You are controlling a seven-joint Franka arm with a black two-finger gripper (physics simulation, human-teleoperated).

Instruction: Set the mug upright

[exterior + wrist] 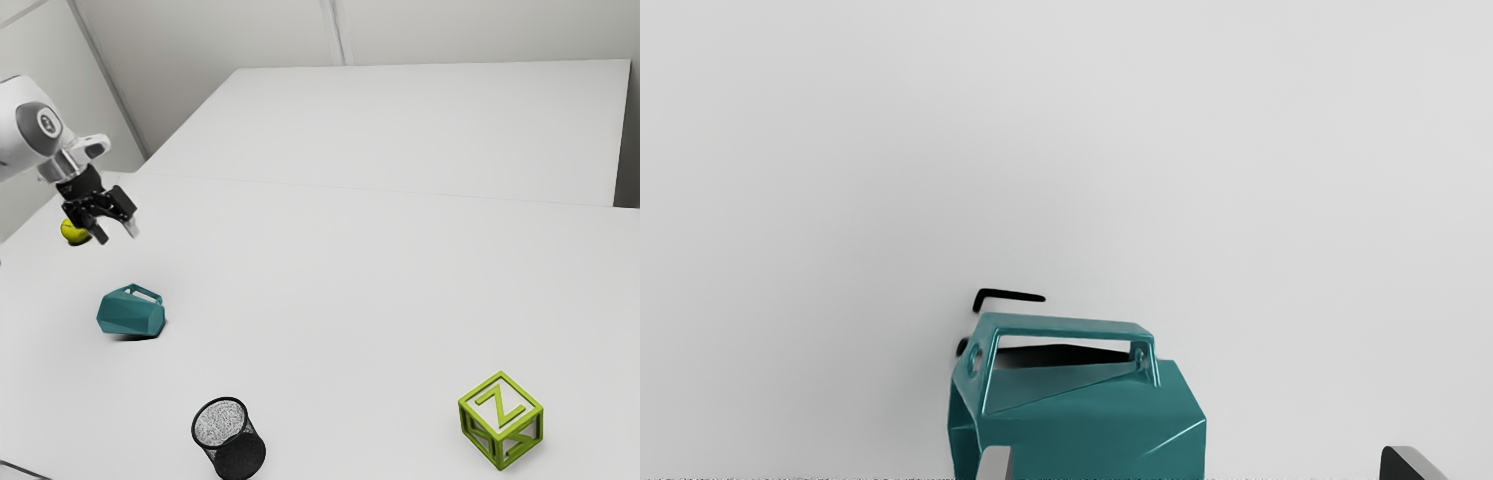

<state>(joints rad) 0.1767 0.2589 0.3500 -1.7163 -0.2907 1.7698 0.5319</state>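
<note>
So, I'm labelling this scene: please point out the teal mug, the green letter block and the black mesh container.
Teal mug [1093, 433]: wrist view, on the side of its body.
Green letter block [500, 405]: exterior view, on its top face.
Black mesh container [239, 457]: exterior view, on its lower part.

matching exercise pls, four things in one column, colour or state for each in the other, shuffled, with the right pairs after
1. mug
2. gripper
3. letter cube
4. mesh holder

A. open, fingers wide apart
B. black, with a round rim
C. teal, lying on its side
D. lime-green frame

Right pairs: 1-C, 2-A, 3-D, 4-B
</note>
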